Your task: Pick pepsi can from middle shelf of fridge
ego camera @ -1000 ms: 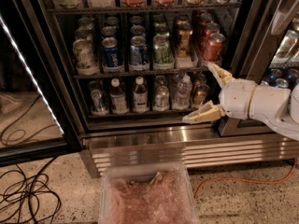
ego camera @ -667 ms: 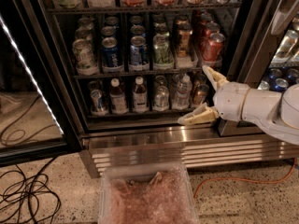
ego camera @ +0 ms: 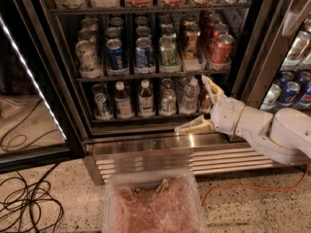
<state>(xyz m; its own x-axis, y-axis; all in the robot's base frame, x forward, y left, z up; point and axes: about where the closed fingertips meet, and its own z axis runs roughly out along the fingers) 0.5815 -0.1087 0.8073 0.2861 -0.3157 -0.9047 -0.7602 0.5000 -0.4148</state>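
Observation:
The fridge (ego camera: 146, 147) stands with its door open. Rows of soda cans sit in clear trays on its middle shelf (ego camera: 150, 74). The pepsi can (ego camera: 144, 53), blue with a silver top, is at the front of the third row from the left, between a darker blue can (ego camera: 115, 55) and a green-silver can (ego camera: 168, 51). My gripper (ego camera: 191, 104) is open, its cream fingers (ego camera: 212, 87) spread wide in front of the bottle shelf below. It is lower than the pepsi can and to its right, holding nothing.
A clear plastic bin (ego camera: 153, 200) of bubble wrap sits on the floor before the ribbed steel base. Black cables (ego camera: 26, 203) lie at the left, an orange cable (ego camera: 228, 188) at the right. The open glass door (ego camera: 34, 81) stands left; another compartment with cans (ego camera: 290, 92) is right.
My gripper has moved left and slightly down along the front of the fridge, staying open. The cans have not moved.

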